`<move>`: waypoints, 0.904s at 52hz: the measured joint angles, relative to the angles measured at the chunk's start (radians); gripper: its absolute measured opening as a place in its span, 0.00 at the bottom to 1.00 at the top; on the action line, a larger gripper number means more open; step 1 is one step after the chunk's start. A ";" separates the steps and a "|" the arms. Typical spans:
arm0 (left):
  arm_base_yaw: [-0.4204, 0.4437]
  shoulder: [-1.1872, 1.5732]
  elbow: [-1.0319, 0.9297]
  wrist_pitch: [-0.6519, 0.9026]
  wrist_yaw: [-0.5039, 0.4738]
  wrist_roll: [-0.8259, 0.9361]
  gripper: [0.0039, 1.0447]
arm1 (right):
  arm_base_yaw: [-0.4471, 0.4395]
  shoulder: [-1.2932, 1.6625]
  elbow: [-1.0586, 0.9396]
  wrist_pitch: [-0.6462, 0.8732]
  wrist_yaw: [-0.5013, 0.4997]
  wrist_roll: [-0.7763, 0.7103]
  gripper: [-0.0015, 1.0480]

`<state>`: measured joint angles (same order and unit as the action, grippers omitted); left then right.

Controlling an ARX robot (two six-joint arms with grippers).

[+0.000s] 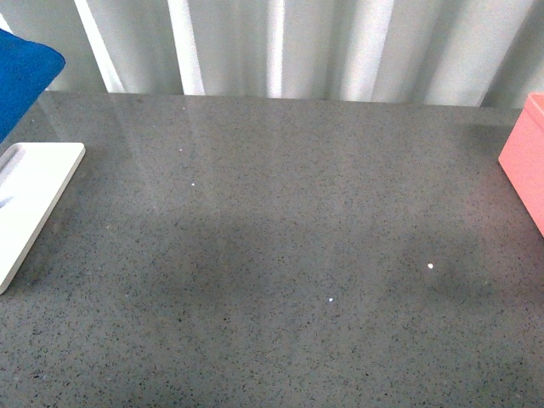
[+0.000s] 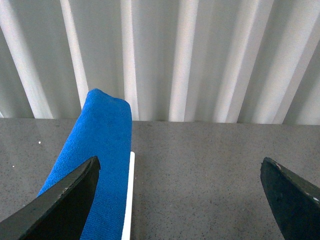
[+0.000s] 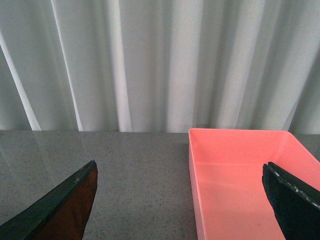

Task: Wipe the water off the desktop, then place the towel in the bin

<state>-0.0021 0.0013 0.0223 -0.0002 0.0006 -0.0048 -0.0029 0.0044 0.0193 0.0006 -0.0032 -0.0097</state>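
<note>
We see the fuzzy blue towel at the speckled grey desktop's far left, the open pink bin far right, and maybe tiny water drops mid-desk.

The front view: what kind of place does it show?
Probably an indoor tabletop test setup: a speckled grey desktop, a white curtain backdrop, a pink bin and a blue towel.

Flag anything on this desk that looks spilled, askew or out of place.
A few small bright spots sit on the desktop. They may be water droplets, though they could be glints. The blue towel hangs raised above the white tray rather than lying on it. Nothing looks odd about the pink bin.
</note>
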 joint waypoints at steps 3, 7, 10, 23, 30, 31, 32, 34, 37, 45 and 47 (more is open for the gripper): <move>0.000 0.000 0.000 0.000 0.000 0.000 0.94 | 0.000 0.000 0.000 0.000 0.000 0.000 0.93; 0.000 0.000 0.000 0.000 0.000 0.000 0.94 | 0.000 0.000 0.000 0.000 0.000 0.000 0.93; 0.000 0.000 0.000 0.000 0.000 0.000 0.94 | 0.000 0.000 0.000 0.000 0.000 0.000 0.93; 0.000 0.000 0.000 0.000 0.000 0.000 0.94 | 0.000 0.000 0.000 0.000 0.000 0.000 0.93; 0.000 0.000 0.000 0.000 0.000 0.000 0.94 | 0.000 0.000 0.000 0.000 0.000 0.000 0.93; 0.000 0.000 0.000 0.000 0.000 0.000 0.94 | 0.000 0.000 0.000 0.000 0.000 0.000 0.93; 0.000 0.000 0.000 0.000 0.000 0.000 0.94 | 0.000 0.000 0.000 0.000 0.000 0.000 0.93; 0.000 0.000 0.000 0.000 0.000 0.000 0.94 | 0.000 0.000 0.000 0.000 0.000 0.000 0.93; 0.000 0.000 0.000 0.000 0.000 0.000 0.94 | 0.000 0.000 0.000 0.000 0.000 0.000 0.93; 0.000 0.000 0.000 0.000 0.000 0.000 0.94 | 0.000 0.000 0.000 0.000 0.000 0.000 0.93; 0.000 0.000 0.000 0.000 0.000 0.000 0.94 | 0.000 0.000 0.000 0.000 0.000 0.000 0.93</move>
<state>-0.0021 0.0013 0.0223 -0.0002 0.0006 -0.0048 -0.0029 0.0044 0.0193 0.0006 -0.0032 -0.0097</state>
